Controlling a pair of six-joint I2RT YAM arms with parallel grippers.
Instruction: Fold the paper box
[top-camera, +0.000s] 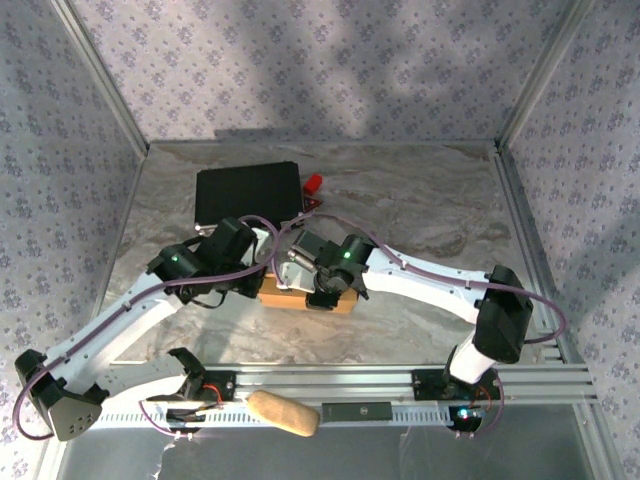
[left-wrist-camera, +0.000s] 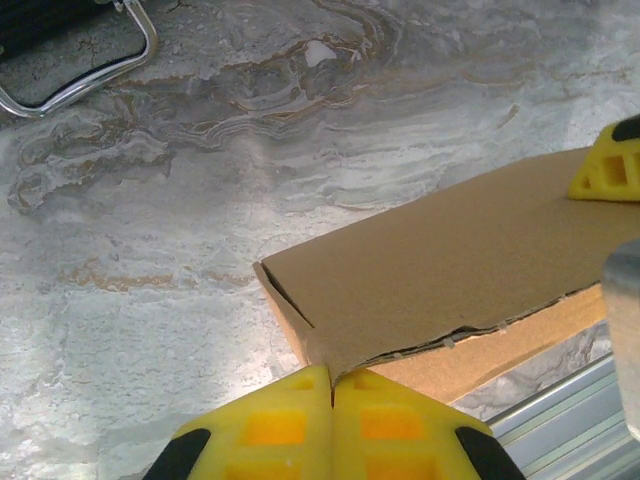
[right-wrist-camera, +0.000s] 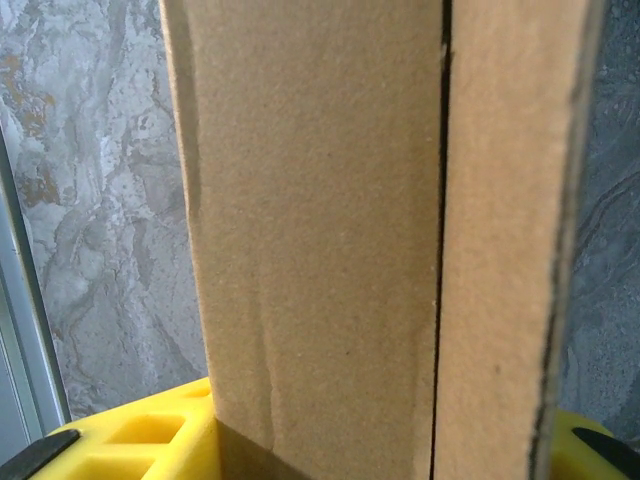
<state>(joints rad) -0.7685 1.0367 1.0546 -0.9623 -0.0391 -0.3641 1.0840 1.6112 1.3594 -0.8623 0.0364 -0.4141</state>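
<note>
Holds the box (left-wrist-camera: 460, 250) above the table (top-camera: 430, 215), just in front of the case (top-camera: 248, 195), with the right claw (right-wrist-camera: 380, 440) clamped across its width and the left claw (left-wrist-camera: 331, 385) pressed together, tips touching one corner.

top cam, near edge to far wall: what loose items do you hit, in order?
tan bread-like lump → paper box → black case
</note>
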